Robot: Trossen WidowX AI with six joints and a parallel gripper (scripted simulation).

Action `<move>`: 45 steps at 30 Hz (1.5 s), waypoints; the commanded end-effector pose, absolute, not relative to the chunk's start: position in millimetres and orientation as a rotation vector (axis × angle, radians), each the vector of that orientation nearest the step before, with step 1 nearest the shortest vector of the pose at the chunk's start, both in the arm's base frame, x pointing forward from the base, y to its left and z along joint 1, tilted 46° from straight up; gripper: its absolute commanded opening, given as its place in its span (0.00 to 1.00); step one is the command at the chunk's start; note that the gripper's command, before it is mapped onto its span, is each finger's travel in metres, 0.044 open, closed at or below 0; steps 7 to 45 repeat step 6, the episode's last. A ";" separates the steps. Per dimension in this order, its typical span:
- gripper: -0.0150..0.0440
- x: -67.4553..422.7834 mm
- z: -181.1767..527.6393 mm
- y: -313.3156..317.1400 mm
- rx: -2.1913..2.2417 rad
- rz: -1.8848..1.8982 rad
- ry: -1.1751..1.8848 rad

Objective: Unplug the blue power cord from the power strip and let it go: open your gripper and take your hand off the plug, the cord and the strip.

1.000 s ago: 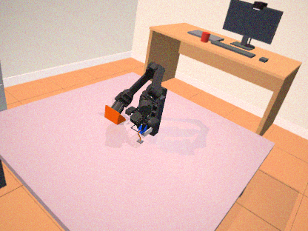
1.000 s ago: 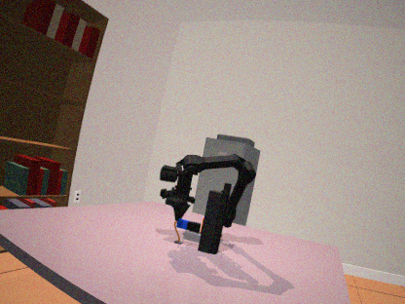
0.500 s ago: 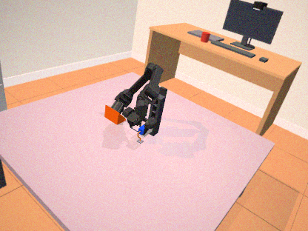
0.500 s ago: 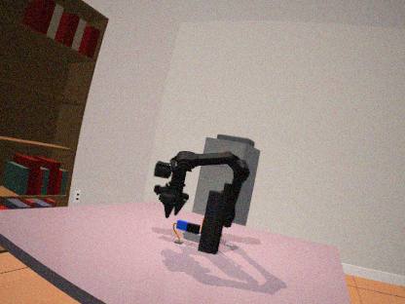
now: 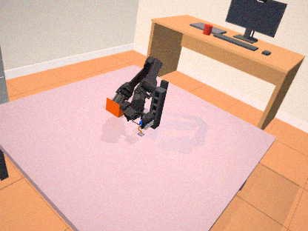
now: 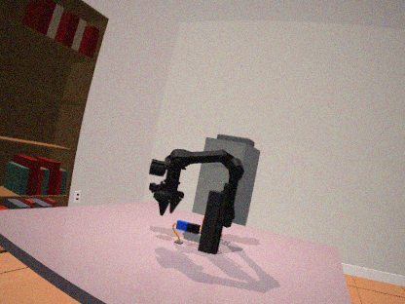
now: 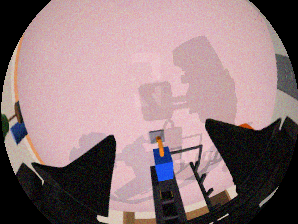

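The dark power strip stands upright on the pink mat. The blue plug sticks out sideways from the strip's lower part. I cannot tell if its dark end is still in a socket. A short orange cord runs from the plug down to a small grey end piece on the mat. My gripper is open and empty. It hangs a little above the plug's outer end and touches nothing.
An orange block sits by the arm, left of the strip. A wooden desk with a monitor, keyboard and red cup stands at the back right. A bookshelf stands at the left and a grey cabinet behind the arm.
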State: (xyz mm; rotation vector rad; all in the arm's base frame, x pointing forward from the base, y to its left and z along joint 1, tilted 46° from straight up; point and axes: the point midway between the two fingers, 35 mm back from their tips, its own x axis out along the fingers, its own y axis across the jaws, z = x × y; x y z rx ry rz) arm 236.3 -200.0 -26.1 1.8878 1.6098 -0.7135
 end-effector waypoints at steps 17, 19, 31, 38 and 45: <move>1.00 236.2 -25.9 -201.5 1.877 -0.713 1.611; 1.00 236.2 -25.9 -201.5 1.877 -0.713 1.611; 1.00 236.2 -25.9 -201.5 1.877 -0.713 1.611; 1.00 236.2 -25.9 -201.5 1.877 -0.713 1.611; 1.00 236.2 -25.9 -201.5 1.877 -0.713 1.611</move>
